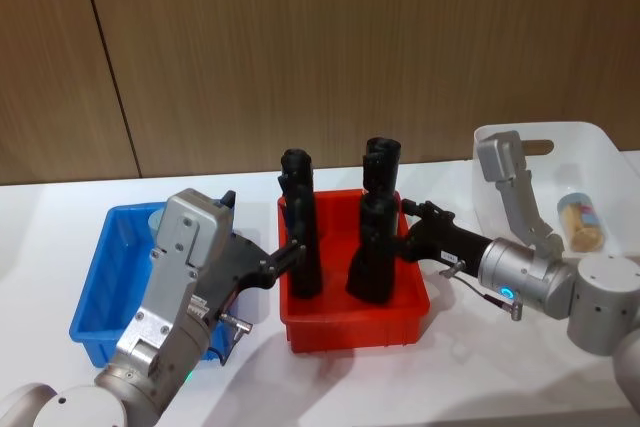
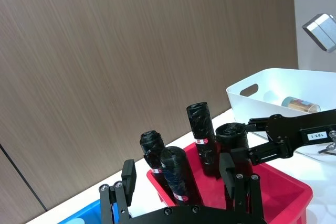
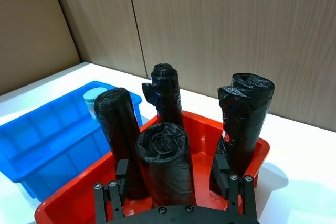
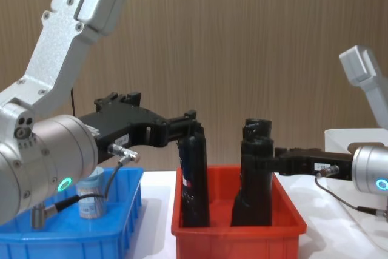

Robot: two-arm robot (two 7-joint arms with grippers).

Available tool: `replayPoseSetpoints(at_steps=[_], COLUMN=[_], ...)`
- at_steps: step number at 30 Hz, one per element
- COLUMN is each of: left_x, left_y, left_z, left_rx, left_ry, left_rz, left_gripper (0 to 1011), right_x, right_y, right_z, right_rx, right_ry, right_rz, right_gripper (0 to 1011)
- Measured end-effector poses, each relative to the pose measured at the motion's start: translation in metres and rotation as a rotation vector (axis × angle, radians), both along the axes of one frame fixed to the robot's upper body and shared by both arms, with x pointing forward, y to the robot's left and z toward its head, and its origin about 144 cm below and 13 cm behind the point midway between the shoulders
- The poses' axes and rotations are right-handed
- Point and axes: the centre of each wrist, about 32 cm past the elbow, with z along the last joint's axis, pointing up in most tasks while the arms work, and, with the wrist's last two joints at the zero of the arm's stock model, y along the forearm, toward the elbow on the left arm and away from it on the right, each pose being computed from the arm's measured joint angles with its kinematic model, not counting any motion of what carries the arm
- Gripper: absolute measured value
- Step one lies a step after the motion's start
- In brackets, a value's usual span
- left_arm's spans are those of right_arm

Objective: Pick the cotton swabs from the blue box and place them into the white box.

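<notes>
One cotton swabs jar [image 1: 156, 217] with a pale blue lid stands in the blue box [image 1: 100, 292] at the left; the chest view shows this jar [image 4: 91, 198] upright behind my left arm. Another jar [image 1: 580, 219] lies in the white box [image 1: 600, 152] at the right. My left gripper [image 1: 288, 253] is open, reaching over the red bin's left side, close to a black roll [image 4: 193, 174]. From the other side my right gripper [image 1: 412, 234] stands open at the red bin's right wall, with a black roll [image 3: 165, 163] just ahead between its fingers [image 3: 219, 167].
The red bin [image 1: 350, 332] sits between the two boxes and holds several tall black rolls [image 1: 378, 232]. A wooden wall panel runs behind the table. White tabletop lies bare in front of the bins.
</notes>
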Motion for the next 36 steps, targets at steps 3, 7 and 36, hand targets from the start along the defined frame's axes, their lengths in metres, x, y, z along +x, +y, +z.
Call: replayPoseSetpoints(at_steps=[3,7,36], left_x=[0.000,0.000,0.000], left_y=[0.000,0.000,0.000], left_z=[0.000,0.000,0.000], left_rx=[0.000,0.000,0.000], left_ry=[0.000,0.000,0.000], left_rz=[0.000,0.000,0.000], left_gripper=[1004,1004,1004], right_x=[0.002,0.005,0.013], right_y=[0.001,0.003,0.009], right_z=[0.000,-0.001,0.005], right_rx=[-0.003,-0.007,-0.011], right_ry=[-0.001,-0.001,-0.028], right_rz=[0.002,0.005,0.026], right_gripper=[1001,1001,421])
